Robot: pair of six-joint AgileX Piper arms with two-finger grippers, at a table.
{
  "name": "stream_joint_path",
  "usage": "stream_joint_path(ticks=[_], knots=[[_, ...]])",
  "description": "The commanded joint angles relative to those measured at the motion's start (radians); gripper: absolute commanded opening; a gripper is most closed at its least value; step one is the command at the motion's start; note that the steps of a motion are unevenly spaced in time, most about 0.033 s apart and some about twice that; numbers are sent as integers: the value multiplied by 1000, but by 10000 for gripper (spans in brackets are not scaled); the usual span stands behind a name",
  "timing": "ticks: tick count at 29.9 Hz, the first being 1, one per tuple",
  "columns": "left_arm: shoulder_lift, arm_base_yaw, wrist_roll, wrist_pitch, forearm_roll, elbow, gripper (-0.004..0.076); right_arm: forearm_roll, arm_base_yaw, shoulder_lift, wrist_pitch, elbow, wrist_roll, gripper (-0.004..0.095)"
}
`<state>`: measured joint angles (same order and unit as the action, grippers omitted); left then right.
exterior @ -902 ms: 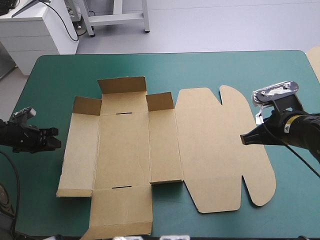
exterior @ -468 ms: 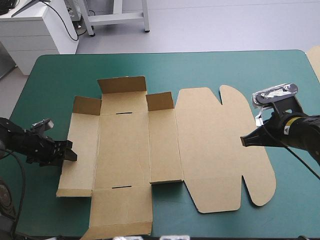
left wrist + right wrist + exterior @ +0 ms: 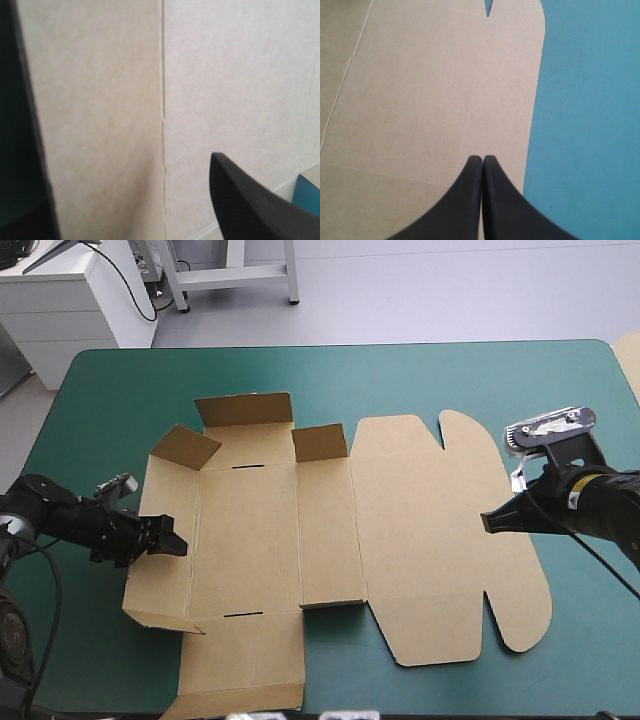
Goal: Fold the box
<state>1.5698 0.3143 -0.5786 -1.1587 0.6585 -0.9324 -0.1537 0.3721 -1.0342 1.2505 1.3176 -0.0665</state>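
Brown box (image 3: 300, 540) mostly flat mid-frame on teal-green cover (image 3: 120, 390), left panel tilted up. At that panel the left gripper (image 3: 168, 538) stands spread apart; the right gripper (image 3: 490, 520) is clenched over the lid's right edge.

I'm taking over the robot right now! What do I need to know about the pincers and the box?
The box lies mostly flat in the middle of the teal-green table, with its lid flat to the right.
The left pincer is open, at the left side panel, which tilts up off the table.
The right pincer is shut and empty, its tip over the lid's right edge.
Done: the far flap and two small far corner flaps stand partly raised.
Left: raise and tuck all the walls.
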Motion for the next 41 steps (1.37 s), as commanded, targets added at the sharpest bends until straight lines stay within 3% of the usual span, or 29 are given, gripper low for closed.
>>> stream_joint_path(ticks=[1,6,11,20,24,28,34,41], knots=[[-31,-17,6,-31,93,-19,415,-18,-5,15,-6,24,-2,-19],[-31,-17,6,-17,125,-21,300,-18,-5,15,-6,24,-6,-19],[-31,-17,8,14,131,-21,-5,-18,-5,15,-6,24,-6,-19],[-31,-32,7,-20,109,-59,-8,-18,-5,15,-6,24,-6,-19],[-31,-108,10,-98,22,-197,-8,-14,-5,15,-6,24,-6,-19],[-31,-243,18,-77,-146,-356,-8,-5,-5,15,-6,24,-6,-19],[-31,-503,99,119,-523,-524,-8,25,-5,15,-6,24,-4,-20],[-19,-759,93,376,-1029,-561,-8,38,-5,15,-6,23,-2,-19]])
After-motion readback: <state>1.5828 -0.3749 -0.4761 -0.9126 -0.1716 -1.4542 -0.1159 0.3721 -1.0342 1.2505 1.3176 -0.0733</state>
